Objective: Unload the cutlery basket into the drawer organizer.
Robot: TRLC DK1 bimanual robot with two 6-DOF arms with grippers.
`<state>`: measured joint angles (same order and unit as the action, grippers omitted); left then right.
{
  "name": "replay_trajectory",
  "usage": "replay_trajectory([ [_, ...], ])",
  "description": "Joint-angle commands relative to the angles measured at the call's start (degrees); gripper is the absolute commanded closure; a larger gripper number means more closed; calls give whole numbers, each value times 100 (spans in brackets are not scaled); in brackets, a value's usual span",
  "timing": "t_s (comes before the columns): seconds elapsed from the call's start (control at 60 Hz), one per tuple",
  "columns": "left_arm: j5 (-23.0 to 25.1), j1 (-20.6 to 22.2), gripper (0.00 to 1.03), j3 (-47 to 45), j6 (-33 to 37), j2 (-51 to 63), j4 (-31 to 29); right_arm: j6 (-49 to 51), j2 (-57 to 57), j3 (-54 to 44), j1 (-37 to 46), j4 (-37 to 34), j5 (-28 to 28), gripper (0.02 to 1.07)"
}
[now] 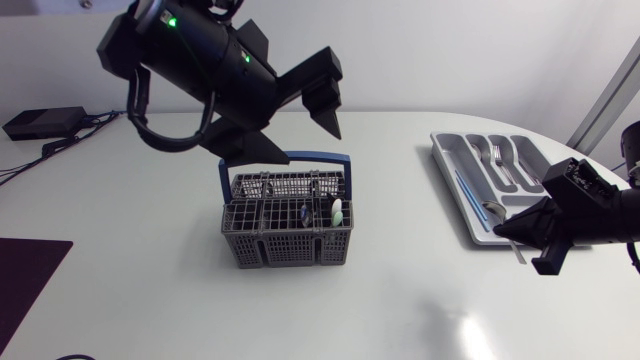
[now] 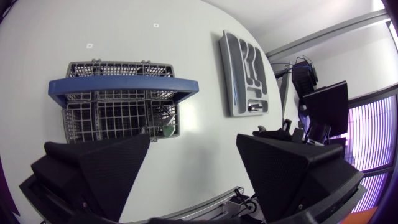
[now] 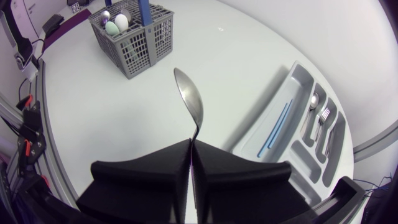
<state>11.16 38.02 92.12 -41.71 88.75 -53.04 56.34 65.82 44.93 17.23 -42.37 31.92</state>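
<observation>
Spoon clamped by right fingers shows clearly from head and right wrist views.

My left arm comes in high from the left side with its wrist tipped downward. The left gripper hangs with its two wedge fingers spread wide and nothing between them. My right arm sits low on the right. The right gripper points inward, its fingers pressed together on the handle of a spoon that juts out ahead of the tips.
</observation>
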Motion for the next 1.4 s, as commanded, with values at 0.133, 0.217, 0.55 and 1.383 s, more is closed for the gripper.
replay_trajectory([
  [0.133,-219,223,5,-282,515,230,-93,1319,801,535,658,-131,60,101],
  [0.217,-360,302,5,-343,621,239,-84,1661,1117,702,869,-131,16,101],
  [0.55,-562,426,5,-484,928,310,30,2681,2453,1748,1467,-78,-292,101],
  [1.383,-949,1102,5,-431,1535,679,144,3894,4562,2706,1599,1767,-2094,98],
])
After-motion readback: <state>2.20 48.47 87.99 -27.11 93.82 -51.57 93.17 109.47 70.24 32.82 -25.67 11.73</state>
